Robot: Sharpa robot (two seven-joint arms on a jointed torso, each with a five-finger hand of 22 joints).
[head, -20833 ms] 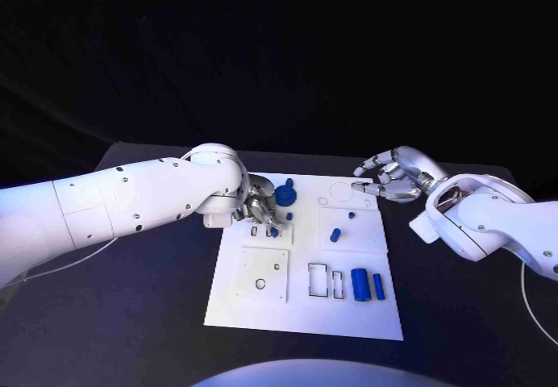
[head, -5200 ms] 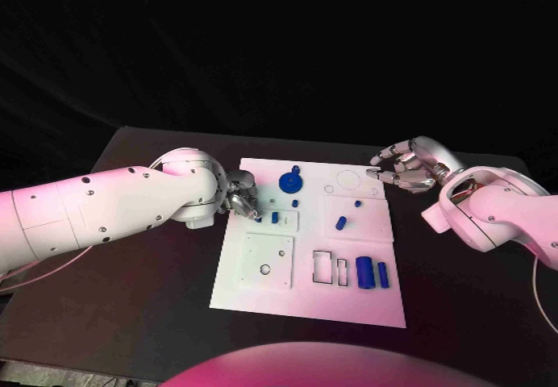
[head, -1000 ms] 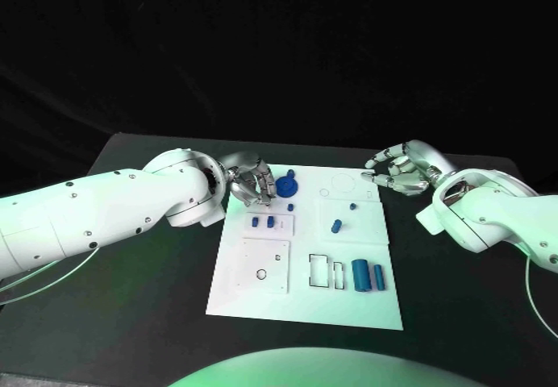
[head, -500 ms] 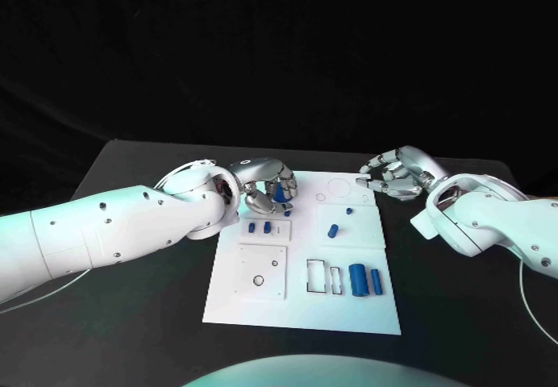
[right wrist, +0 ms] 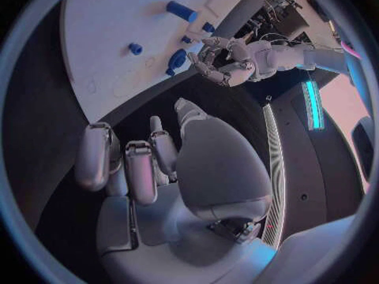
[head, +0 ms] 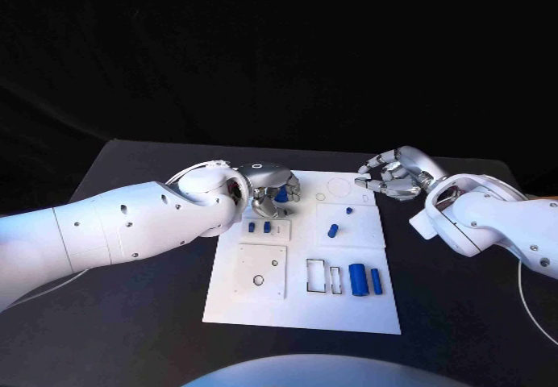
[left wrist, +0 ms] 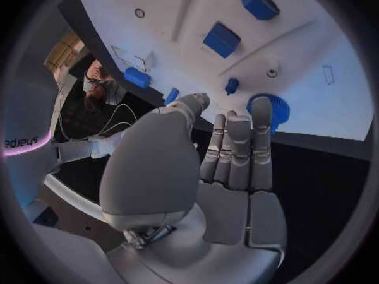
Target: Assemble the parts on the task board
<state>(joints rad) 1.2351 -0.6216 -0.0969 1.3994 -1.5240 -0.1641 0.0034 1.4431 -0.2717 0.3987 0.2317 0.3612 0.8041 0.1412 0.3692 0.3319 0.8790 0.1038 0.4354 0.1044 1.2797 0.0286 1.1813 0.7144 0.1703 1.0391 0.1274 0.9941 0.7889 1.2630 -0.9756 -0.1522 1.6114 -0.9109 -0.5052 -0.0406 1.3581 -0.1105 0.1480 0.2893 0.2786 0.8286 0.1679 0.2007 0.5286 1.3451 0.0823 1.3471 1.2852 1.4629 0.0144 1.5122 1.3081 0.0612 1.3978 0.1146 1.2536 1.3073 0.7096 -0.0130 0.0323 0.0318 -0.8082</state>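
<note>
White board [head: 305, 306] lies mid worktop [head: 139, 322]. Near end: two blue cylinders [head: 364, 280] beside rectangular slots. Mid: two small blue blocks [head: 260, 227] and a blue peg [head: 333, 230]. Far end: left hand [head: 268, 190] over blue round part [left wrist: 269, 110], fingers bent down, holding nothing. Right hand [head: 393, 175] off board's far right corner, fingers curled in, nothing held.

The task board [head: 305, 316] lies in the middle of the table [head: 128, 322]. At the board's far left corner the left hand [head: 266, 187] hangs over the round part [left wrist: 268, 110]; just nearer lie two small parts [head: 260, 227] side by side. The right hand [head: 392, 176] sits off the far right corner, and two cylinders [head: 365, 280] lie near the right edge.
</note>
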